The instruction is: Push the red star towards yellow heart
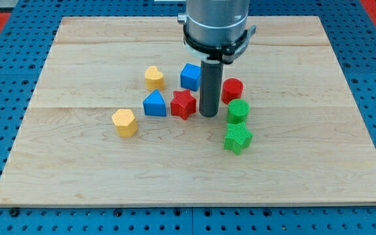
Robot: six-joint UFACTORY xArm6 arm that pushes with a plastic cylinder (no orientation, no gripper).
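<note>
My tip (209,115) sits on the tabletop (305,183) just to the view's right of the red star (183,104), very near it, though I cannot tell whether it is touching. I judge that placement suits the job: the yellow heart (153,78) lies up and to the view's left of the star, so a push has to come from this far side. I carry no gripper, only this rod, so nothing is spread or pinching. The blue triangular block (155,104) sits just off the star's left side and could be dragged along. A blue block (190,76) stands just above the star, beside the route. To the view's right of me are the red cylinder (232,89), green cylinder (237,111) and green star (237,138); a yellow hexagonal block (125,122) lies well clear at lower left
</note>
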